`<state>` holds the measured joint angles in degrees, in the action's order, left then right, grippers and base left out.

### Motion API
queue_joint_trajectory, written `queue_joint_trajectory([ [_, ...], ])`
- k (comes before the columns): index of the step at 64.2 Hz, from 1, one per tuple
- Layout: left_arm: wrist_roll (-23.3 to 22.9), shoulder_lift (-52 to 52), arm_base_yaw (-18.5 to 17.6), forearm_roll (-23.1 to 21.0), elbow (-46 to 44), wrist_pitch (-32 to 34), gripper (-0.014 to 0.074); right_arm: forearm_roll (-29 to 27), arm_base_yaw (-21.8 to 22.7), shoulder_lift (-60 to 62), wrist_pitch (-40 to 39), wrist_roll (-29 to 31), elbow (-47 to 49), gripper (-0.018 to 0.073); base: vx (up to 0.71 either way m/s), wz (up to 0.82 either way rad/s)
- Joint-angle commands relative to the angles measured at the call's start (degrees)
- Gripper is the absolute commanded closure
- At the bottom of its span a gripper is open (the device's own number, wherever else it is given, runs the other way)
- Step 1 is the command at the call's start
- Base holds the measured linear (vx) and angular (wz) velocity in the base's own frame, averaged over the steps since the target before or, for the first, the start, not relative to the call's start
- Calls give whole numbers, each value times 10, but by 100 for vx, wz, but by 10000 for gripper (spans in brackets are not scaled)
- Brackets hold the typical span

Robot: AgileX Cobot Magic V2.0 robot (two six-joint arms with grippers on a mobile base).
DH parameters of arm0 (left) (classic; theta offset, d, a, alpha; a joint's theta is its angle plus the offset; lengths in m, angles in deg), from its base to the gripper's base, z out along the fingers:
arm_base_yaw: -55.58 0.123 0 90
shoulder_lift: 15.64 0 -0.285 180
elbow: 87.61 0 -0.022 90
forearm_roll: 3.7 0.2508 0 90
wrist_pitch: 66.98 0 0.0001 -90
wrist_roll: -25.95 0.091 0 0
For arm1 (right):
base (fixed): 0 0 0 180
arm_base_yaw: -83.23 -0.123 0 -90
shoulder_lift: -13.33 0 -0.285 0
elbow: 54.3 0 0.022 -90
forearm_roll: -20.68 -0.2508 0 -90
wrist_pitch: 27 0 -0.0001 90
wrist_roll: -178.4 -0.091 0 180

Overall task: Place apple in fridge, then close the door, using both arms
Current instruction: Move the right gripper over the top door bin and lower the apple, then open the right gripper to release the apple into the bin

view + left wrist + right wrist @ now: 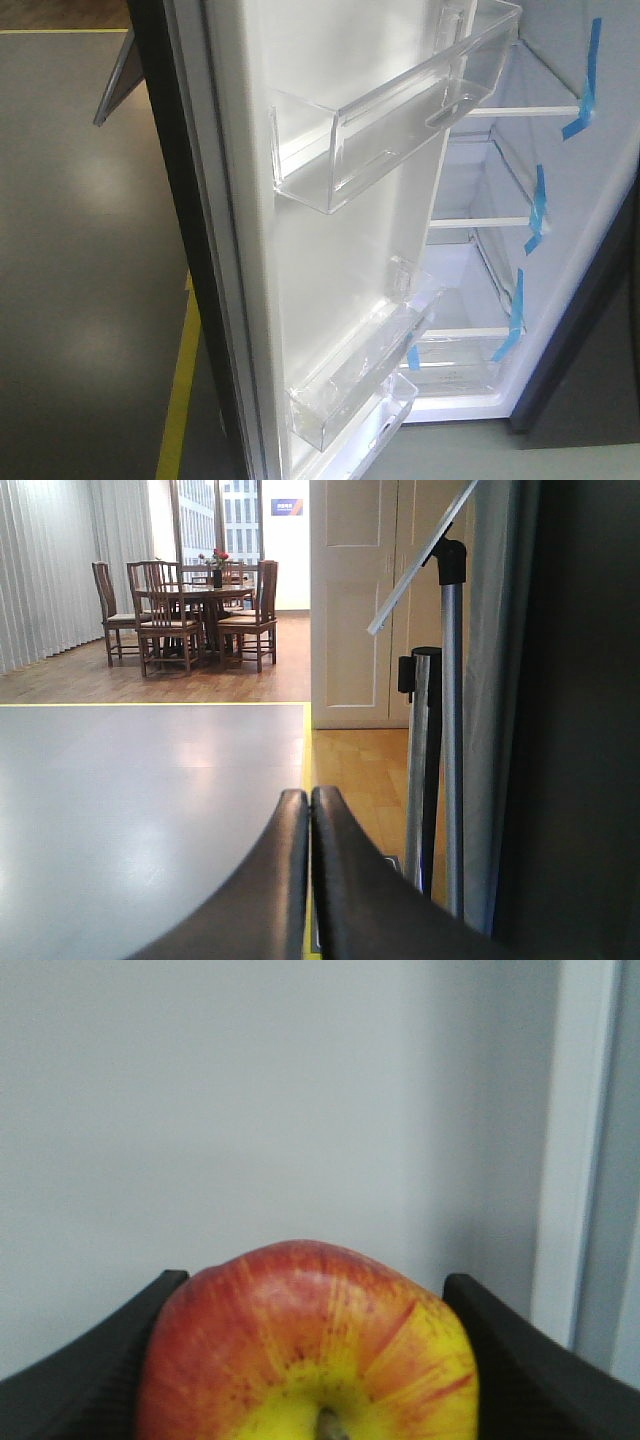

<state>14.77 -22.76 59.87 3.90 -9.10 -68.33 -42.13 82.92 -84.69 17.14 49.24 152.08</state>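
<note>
The red and yellow apple fills the bottom of the right wrist view, stem toward the camera. My right gripper is shut on it, a black finger pressing each side, in front of a plain white wall. In the front view the fridge stands open, white inside, with white shelves and blue tape strips. Its door swings toward the camera, white inner face with clear bins. My left gripper is shut on nothing, facing out into the room. Neither gripper shows in the front view.
A yellow floor line runs left of the door's dark edge. In the left wrist view, a metal stand with a slanted board rises beside a dark panel. A dining table with chairs stands far back.
</note>
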Motion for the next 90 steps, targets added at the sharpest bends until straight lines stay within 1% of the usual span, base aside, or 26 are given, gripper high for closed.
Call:
queue_joint_trajectory([
  [1,0,3,-3,0,16,43,602,-45,1,-17,22,17,42,559,0,0],
  [6,0,3,-3,0,16,43,602,-44,1,-39,53,17,55,553,0,0],
  [11,0,3,-3,0,16,43,602,-43,1,-52,66,17,57,538,0,0],
  [21,0,3,-3,0,16,43,602,-34,1,-62,78,17,56,461,0,0],
  [29,0,3,-3,0,16,43,602,-34,1,-62,82,17,55,328,0,0],
  [33,0,3,-3,0,16,43,602,-34,1,-62,82,17,55,237,0,0],
  [37,0,3,-3,0,16,43,602,-33,1,-62,81,17,55,164,0,0],
  [38,0,3,-3,0,16,43,602,-33,1,-62,81,17,55,133,0,0],
  [43,0,3,-3,0,16,43,602,-31,1,-62,81,17,55,43,0,0],
  [50,0,3,-3,0,16,43,602,-30,1,-62,81,16,55,-29,0,0],
  [56,0,3,-3,0,16,43,602,-30,1,-62,81,16,55,-39,0,0],
  [71,0,3,-3,0,16,43,602,-35,1,-61,79,15,55,-12,0,0],
  [83,0,3,-3,0,16,43,602,-42,3,-40,76,30,55,32,0,0],
  [90,0,3,-3,0,16,43,602,-41,3,-16,75,30,55,87,0,0],
])
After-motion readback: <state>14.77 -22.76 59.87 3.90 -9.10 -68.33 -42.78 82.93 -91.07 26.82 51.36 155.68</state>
